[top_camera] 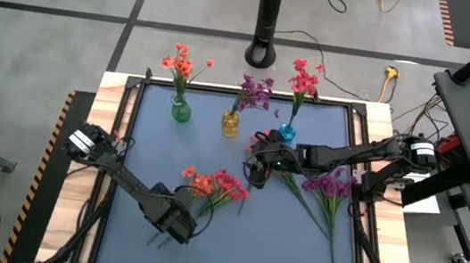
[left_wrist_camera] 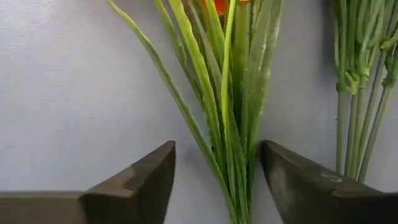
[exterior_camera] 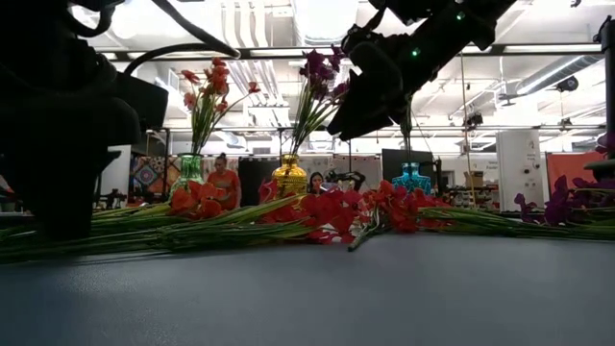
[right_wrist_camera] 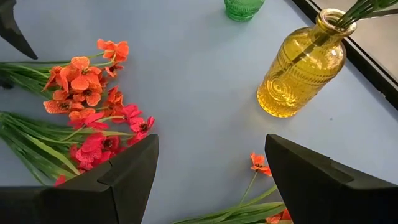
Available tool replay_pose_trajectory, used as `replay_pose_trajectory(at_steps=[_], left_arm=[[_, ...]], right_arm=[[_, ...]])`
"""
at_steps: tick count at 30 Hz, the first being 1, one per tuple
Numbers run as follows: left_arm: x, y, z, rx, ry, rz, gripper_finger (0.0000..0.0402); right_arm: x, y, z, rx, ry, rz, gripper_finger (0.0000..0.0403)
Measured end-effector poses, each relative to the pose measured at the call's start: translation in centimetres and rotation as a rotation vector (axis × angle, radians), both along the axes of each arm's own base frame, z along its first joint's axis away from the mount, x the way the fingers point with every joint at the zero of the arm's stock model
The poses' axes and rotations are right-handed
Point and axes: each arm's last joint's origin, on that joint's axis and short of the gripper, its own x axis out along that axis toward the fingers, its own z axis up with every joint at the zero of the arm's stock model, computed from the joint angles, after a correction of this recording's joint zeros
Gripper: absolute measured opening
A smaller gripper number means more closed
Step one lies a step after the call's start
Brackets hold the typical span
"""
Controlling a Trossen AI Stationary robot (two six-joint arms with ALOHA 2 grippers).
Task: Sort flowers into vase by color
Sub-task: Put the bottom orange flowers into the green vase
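Observation:
Three vases stand at the far side of the blue table: a green one (top_camera: 181, 110) with orange flowers, a yellow one (top_camera: 230, 124) with purple flowers, and a teal one (top_camera: 287, 132) with pink-red flowers. A loose bunch of orange-red and pink-red flowers (top_camera: 215, 186) lies flat mid-table. A purple bunch (top_camera: 329, 186) lies flat to the right. My left gripper (top_camera: 180, 225) is open and points down over that bunch's green stems (left_wrist_camera: 233, 124), one finger on each side. My right gripper (top_camera: 256, 166) hovers open above the table, near the yellow vase (right_wrist_camera: 301, 68). My left gripper has its fingers on either side of the green stems near their lower end, coming from above and lying across them. One finger (left_wrist_camera: 292, 180) stands right beside the stems (left_wrist_camera: 239, 180); whether it touches them I cannot tell. The stems lie flat on the table.
A second bundle of green stems (left_wrist_camera: 357, 93) lies beside the one between my left fingers. A bunch of orange-red blossoms on green stems (right_wrist_camera: 260, 163) lies under my right gripper. A raised dark frame (top_camera: 126, 136) rims the table. Bare blue surface lies at the near edge.

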Motion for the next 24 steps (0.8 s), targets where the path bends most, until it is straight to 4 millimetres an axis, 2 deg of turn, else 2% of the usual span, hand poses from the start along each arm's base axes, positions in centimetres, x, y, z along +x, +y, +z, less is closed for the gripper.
replay_pose_trajectory(at_steps=[10, 15, 19, 24], left_arm=[[-0.2, 0.2, 0.0, 0.016, 0.014, 0.023, 0.0075], [-0.4, 0.3, 0.0, 0.026, 0.027, 0.033, 0.0018], [-0.6, 0.4, 0.2, 0.032, 0.036, 0.035, 0.0009], [-1.1, 0.8, 2.2, 0.049, -0.015, 0.023, 0.0009]], right_arm=[[0.0, 0.0, 0.0, 0.001, -0.001, -0.001, 0.0288], [0.0, 0.0, 0.0, 0.001, -0.001, -0.001, 0.0288], [0.0, 0.0, 0.0, 0.001, 0.000, -0.001, 0.0288], [-0.1, 0.3, 0.1, 0.001, 0.003, 0.009, 0.0288]])
